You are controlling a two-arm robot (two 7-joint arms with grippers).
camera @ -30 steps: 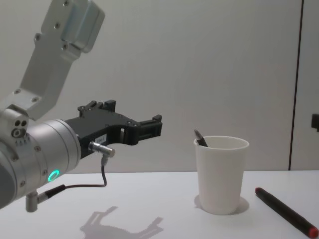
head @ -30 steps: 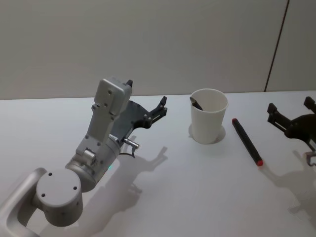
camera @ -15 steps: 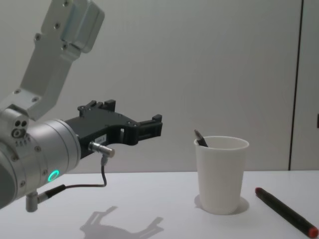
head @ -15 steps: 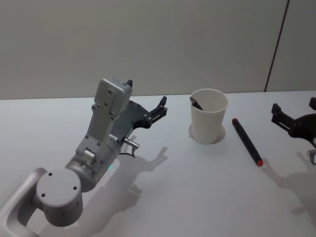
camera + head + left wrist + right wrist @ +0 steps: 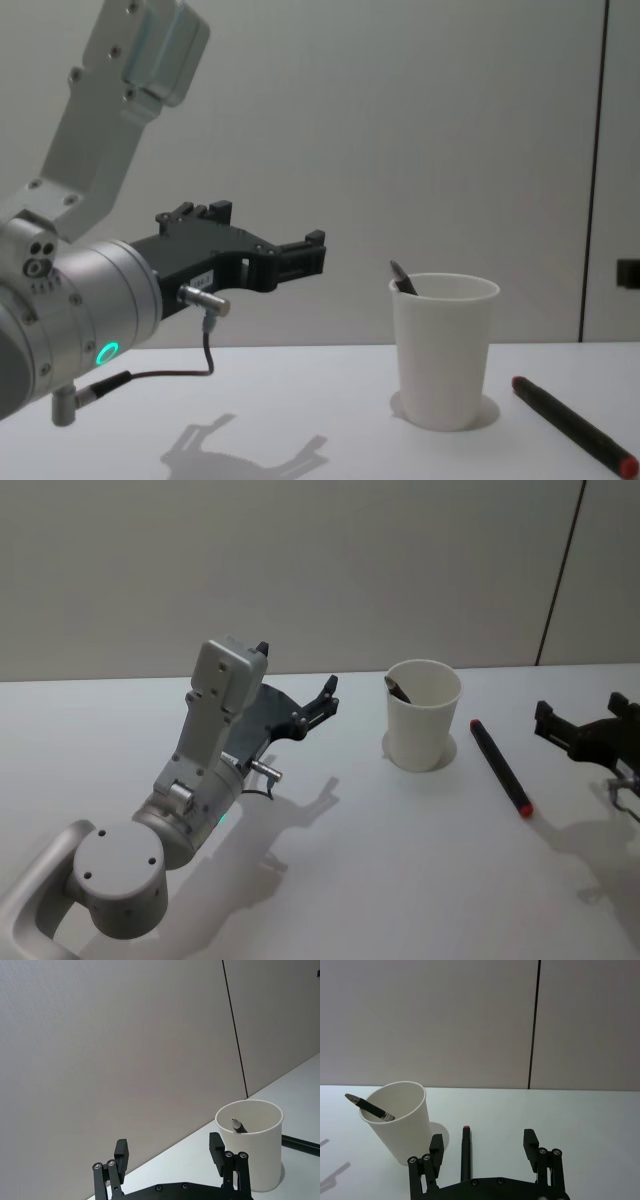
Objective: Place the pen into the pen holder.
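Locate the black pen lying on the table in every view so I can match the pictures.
Head view: pen lies right of the white cup.
Chest view: pen at lower right, right of the cup.
Left wrist view: part of the pen peeks past the cup.
Right wrist view: pen lies beside the cup.
Shared landmark: the white cup.

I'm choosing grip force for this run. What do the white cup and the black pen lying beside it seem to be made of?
The cup looks like thin matte paper: plain white, with a rolled rim and a tapered wall. The pen looks like matte black plastic with red at both ends, though its dull, even surface leaves the exact material open.
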